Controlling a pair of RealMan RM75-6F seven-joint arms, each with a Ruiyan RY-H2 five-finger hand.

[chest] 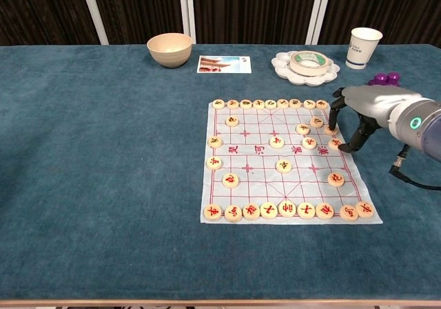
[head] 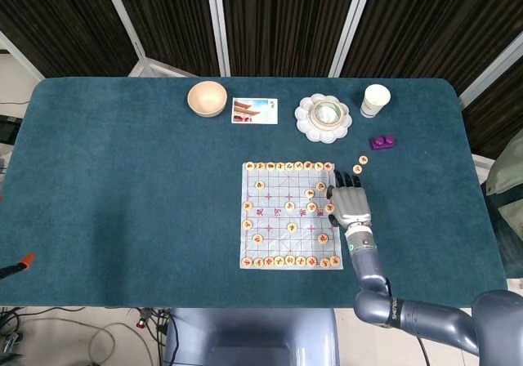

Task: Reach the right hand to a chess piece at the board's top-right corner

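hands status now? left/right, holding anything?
Left hand: open, only its fingertips showing at the left edge of the head view.
Right hand: open, holding nothing, fingers pointing down at the chess board's right edge by the pieces.

The right arm shows up here, coming in from the bottom right corner in the head view and stretching forward and a bit leftward. The forearm is grey metal, with a small green light glowing near the wrist. The right hand (head: 350, 199) sits palm down, back of the hand facing up, dark fingers (head: 346, 176) pointing away from the robot. From the chest view the same hand (chest: 360, 109) looks arched, its fingertips (chest: 332, 125) angled downward and the thumb hanging lower on the near side. Fingers are spread apart and nothing is gripped in them. Of the left hand, only the fingertips appear, at the left edge of the head view.
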